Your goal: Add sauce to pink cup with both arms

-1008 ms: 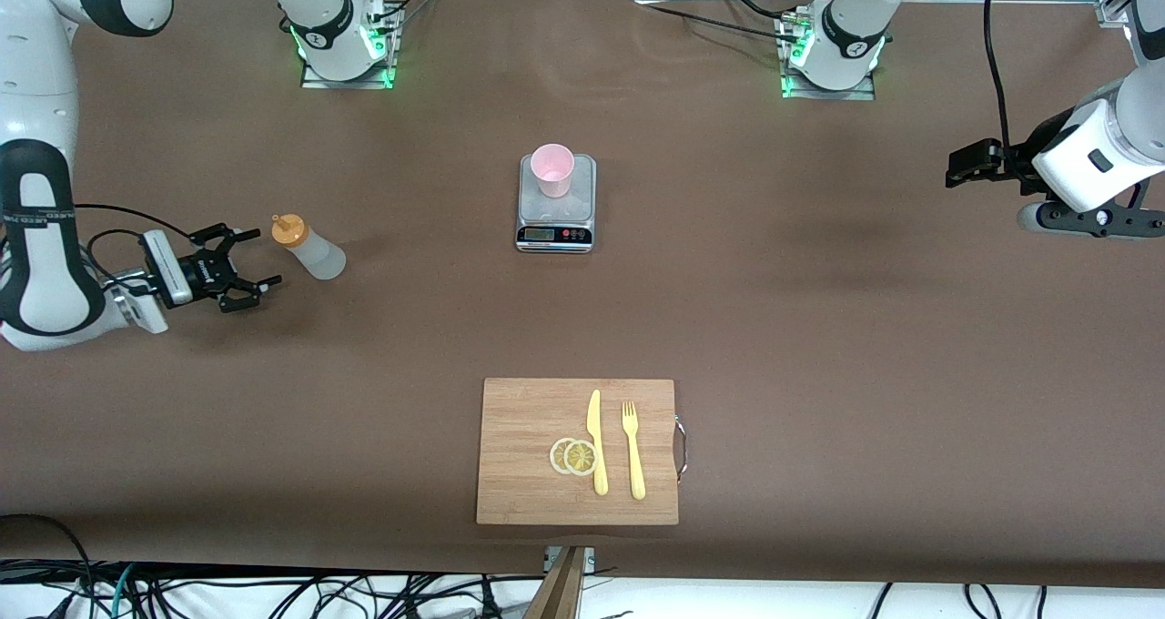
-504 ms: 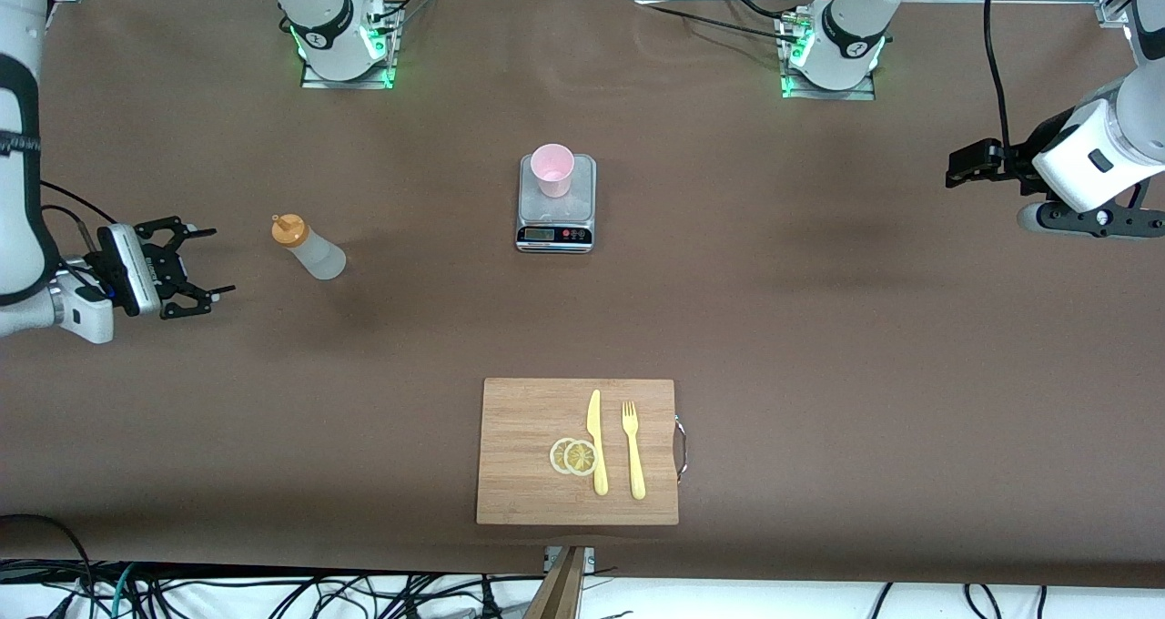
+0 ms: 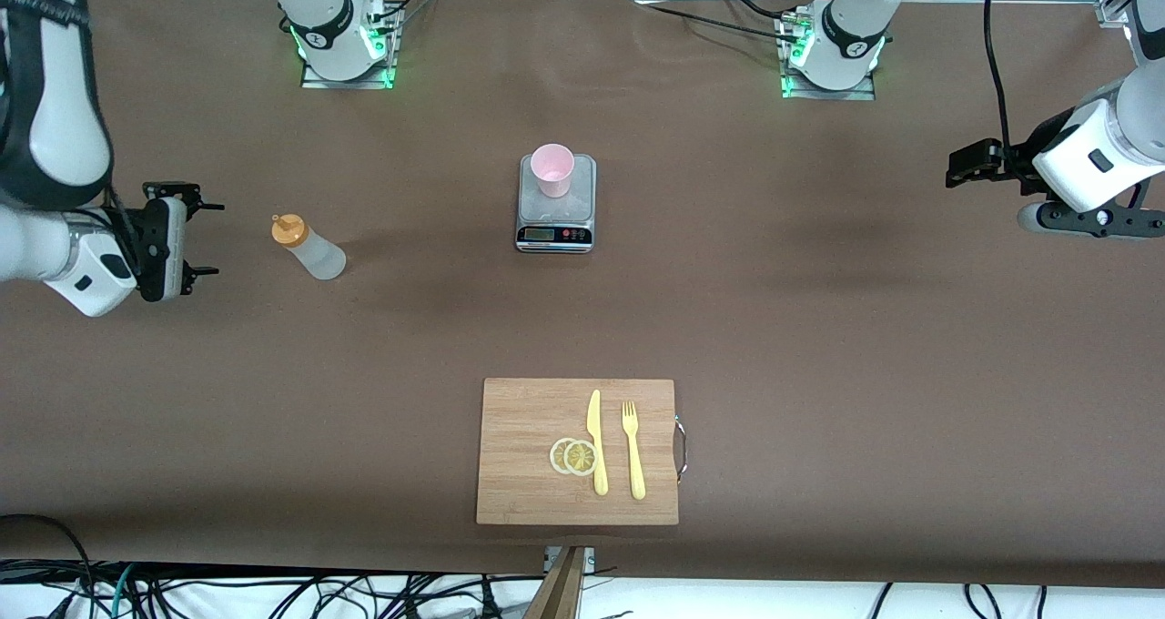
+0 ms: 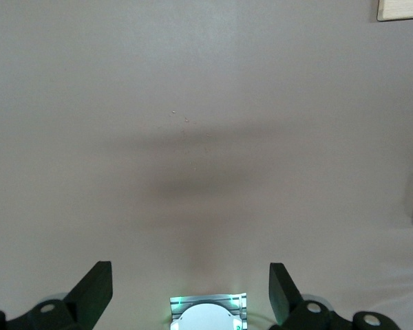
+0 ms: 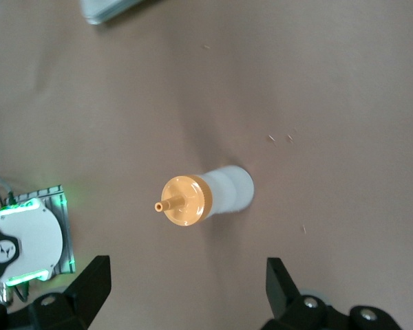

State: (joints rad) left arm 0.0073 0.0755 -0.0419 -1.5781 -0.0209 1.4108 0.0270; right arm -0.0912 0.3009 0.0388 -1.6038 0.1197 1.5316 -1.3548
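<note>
The sauce [image 3: 308, 248] is standing upright on the brown table [image 3: 819, 328] toward the right arm's end, its long axis vertical and its orange nozzle cap [image 5: 184, 201] pointing straight up. The pink cup [image 3: 552, 169] is sitting upright, mouth up, on a small kitchen scale [image 3: 556, 202] at the middle of the table, well apart from the bottle. The right gripper [image 3: 187, 238] is hanging in the air just beside the bottle, toward the right arm's end, its fingers [image 5: 89, 285] spread wide, holding nothing and touching nothing; the right arm [image 3: 55, 146] is coming in over that end of the table with its wrist turned toward the bottle. The left gripper [image 3: 967, 166] is waiting over the left arm's end of the table, its jaws wide apart and empty, its fingers [image 4: 96, 289] framing only bare table. Nearer the front camera a wooden cutting board [image 3: 519, 455] is lying with a yellow knife [image 3: 596, 441], a yellow fork [image 3: 633, 451] and two lemon slices [image 3: 573, 456] on it.
</note>
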